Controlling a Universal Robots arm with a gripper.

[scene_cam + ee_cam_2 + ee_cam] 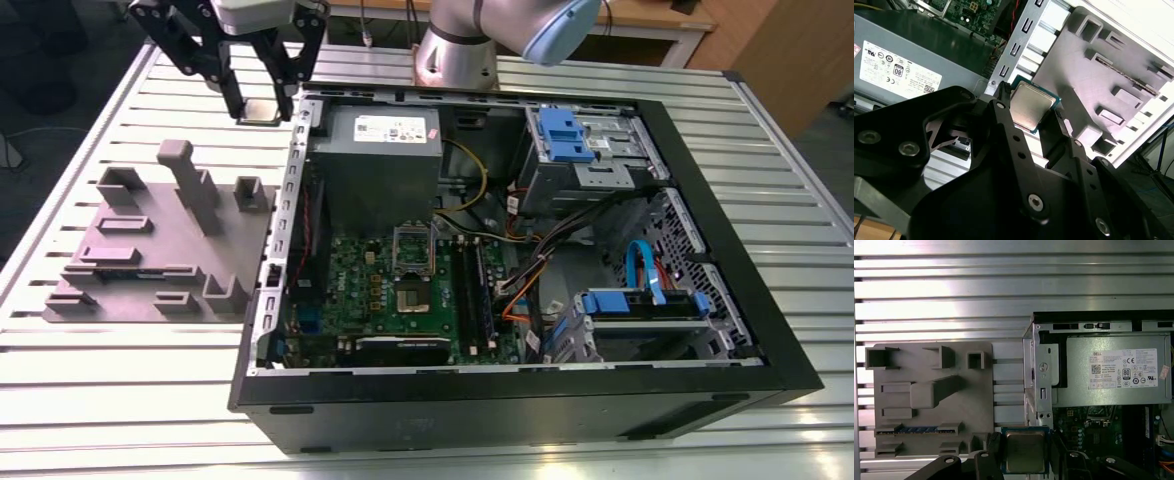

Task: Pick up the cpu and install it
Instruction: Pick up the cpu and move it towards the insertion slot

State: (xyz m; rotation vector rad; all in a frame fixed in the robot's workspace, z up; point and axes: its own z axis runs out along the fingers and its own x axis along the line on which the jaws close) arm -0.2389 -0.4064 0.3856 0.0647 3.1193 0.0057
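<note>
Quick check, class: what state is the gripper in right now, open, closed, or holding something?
The gripper: closed, holding the cpu by its edges.

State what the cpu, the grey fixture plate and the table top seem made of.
cpu: metal lid, dull silvery sheen, on a thin blue-green board rim.
grey fixture plate: probably plastic, matte and uniform grey, moulded-looking pockets.
table top: likely aluminium, bright ribbed slats with streaky glare.
</note>
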